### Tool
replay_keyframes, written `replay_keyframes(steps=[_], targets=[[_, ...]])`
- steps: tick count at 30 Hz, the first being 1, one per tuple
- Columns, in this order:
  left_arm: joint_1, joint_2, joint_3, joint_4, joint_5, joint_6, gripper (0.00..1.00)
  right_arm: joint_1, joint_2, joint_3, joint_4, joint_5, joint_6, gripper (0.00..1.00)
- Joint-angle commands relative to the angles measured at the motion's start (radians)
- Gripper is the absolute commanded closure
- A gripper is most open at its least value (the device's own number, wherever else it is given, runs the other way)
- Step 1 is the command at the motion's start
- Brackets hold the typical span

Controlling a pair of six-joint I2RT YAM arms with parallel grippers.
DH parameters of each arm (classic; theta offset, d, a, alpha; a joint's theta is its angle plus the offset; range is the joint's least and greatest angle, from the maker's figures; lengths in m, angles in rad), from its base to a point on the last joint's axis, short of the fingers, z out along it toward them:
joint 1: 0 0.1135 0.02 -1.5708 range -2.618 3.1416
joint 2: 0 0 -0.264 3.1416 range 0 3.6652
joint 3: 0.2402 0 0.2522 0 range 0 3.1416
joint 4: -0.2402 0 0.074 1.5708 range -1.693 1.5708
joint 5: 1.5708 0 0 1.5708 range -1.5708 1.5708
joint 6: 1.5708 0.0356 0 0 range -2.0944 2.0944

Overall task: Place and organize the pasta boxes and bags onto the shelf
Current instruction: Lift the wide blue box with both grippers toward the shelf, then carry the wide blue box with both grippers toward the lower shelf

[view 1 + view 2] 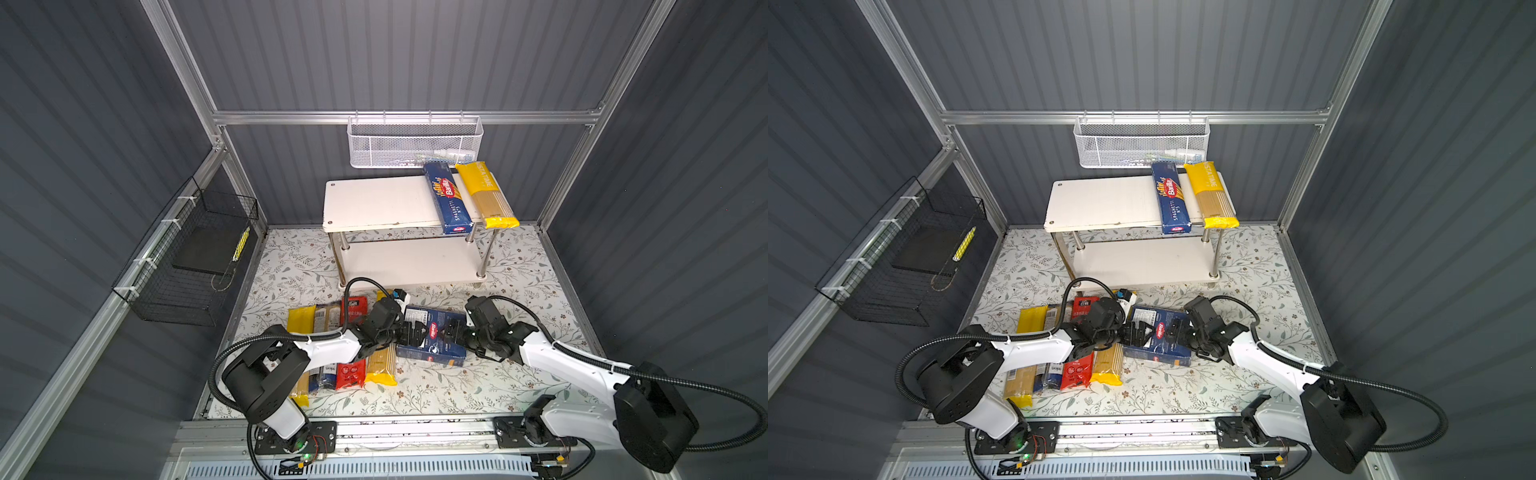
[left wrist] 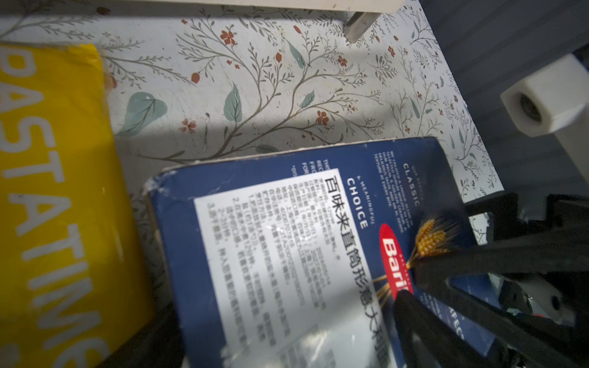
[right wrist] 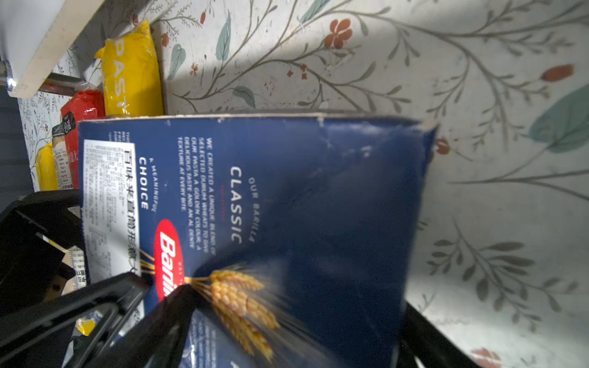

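Right end effector (image 3: 296, 318) is wide, one finger each side of the wide blue pasta box (image 3: 287, 178). Left end effector (image 1: 409, 332) is at the box's other end; I cannot tell its grip. Best to squeeze slowly, keep the box flat, then lift to the shelf (image 1: 374, 203) far ahead.

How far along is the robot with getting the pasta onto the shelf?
Early on. Done: the spaghetti box and one yellow bag lie on the top board of the shelf. In hand: the left gripper and right gripper flank the wide Barilla box on the table; a firm grip isn't clear. Left: that box and four bags beside it.
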State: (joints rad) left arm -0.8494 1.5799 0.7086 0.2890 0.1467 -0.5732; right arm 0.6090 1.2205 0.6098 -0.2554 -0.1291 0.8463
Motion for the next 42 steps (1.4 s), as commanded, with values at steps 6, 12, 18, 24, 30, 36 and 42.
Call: replay_keyframes(steps=[6,12,18,24,30,36,42], targets=[[-0.066,-0.171,0.103,-0.021,0.166,-0.043,0.02,0.045,-0.034,0.199,0.064,-0.144,0.038,0.10],[-0.068,-0.218,0.086,-0.020,0.137,-0.073,0.00,0.059,-0.017,0.227,0.070,-0.137,0.050,0.10],[-0.072,-0.227,0.078,-0.001,0.136,-0.083,0.01,0.073,-0.007,0.252,0.081,-0.143,0.042,0.10],[-0.075,-0.270,0.124,-0.059,0.127,-0.062,0.01,0.092,-0.017,0.311,0.052,-0.131,0.025,0.10],[-0.080,-0.318,0.134,-0.082,0.120,-0.058,0.00,0.113,-0.008,0.372,0.034,-0.124,0.005,0.10],[-0.085,-0.367,0.144,-0.095,0.109,-0.055,0.00,0.139,0.014,0.445,0.010,-0.121,-0.017,0.10],[-0.086,-0.412,0.201,-0.171,0.101,-0.021,0.00,0.168,0.023,0.528,-0.025,-0.105,-0.042,0.10]])
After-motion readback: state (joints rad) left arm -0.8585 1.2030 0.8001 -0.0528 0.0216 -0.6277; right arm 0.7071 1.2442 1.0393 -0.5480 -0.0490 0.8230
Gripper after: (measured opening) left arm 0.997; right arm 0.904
